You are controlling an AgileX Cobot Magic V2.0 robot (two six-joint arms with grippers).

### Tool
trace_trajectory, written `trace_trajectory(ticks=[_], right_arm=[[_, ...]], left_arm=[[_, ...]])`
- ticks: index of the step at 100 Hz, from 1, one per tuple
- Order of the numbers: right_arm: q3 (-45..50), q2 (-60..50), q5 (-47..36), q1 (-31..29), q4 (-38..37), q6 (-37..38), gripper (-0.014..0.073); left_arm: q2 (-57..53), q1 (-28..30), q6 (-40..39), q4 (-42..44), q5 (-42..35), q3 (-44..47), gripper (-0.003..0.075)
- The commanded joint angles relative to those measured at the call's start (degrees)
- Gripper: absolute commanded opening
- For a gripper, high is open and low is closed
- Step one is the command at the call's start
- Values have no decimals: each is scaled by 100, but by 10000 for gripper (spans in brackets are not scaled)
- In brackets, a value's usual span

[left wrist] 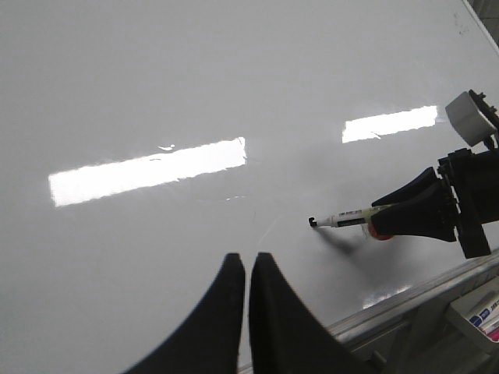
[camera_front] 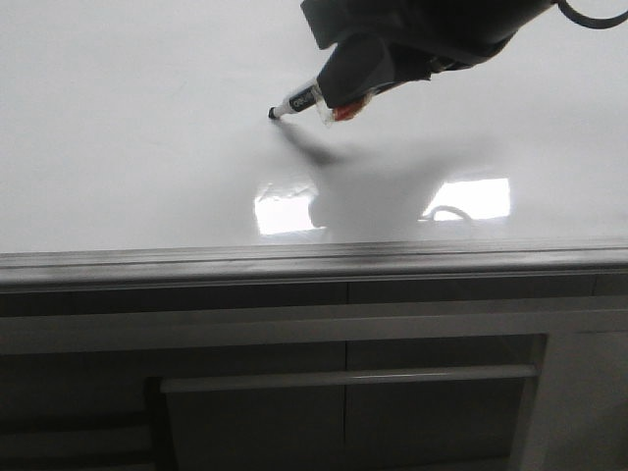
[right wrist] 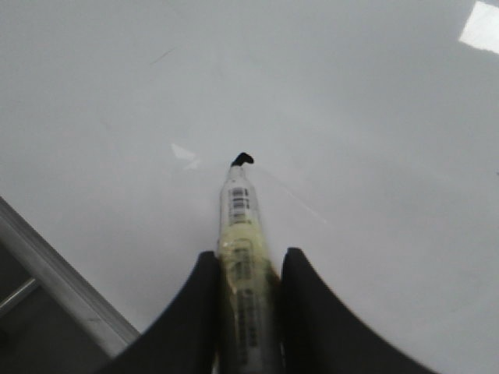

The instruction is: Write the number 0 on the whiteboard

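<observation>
both right fingers (right wrist: 249, 273) clench the marker (right wrist: 238, 206) tilted low so its tip meets the whiteboard (camera_front: 147, 147) squarely, while left fingers (left wrist: 248, 269) idle, pressed together.

Dark grey cabinet front (camera_front: 245, 324) stood below the board edge in the front view, crossed by a pale horizontal band (camera_front: 294, 329). Lower down, a light rail or handle (camera_front: 348, 379) ran across a recessed panel. Two bright rectangular light reflections (camera_front: 285, 211) (camera_front: 471, 199) lay on the glossy surface. In the left wrist view, a small box with pink and blue print (left wrist: 479, 315) sat past the edge; label unreadable.
</observation>
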Motion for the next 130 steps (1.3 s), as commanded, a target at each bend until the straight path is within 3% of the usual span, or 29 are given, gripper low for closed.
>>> trace_trajectory(ticks=[1,71,130], right_arm=[[-142,-72,250,-33,-29,-7,-59],[-142,-72,1423,-63,-127,-7,-57],[-240,-340,1672,-983,-276,209,-57]], left_arm=[[81,9,-46,44,-437,-131,-20],[81,9,-46,44,-437,-131,-20],[81,9,-46,44,-447,-131,-20]])
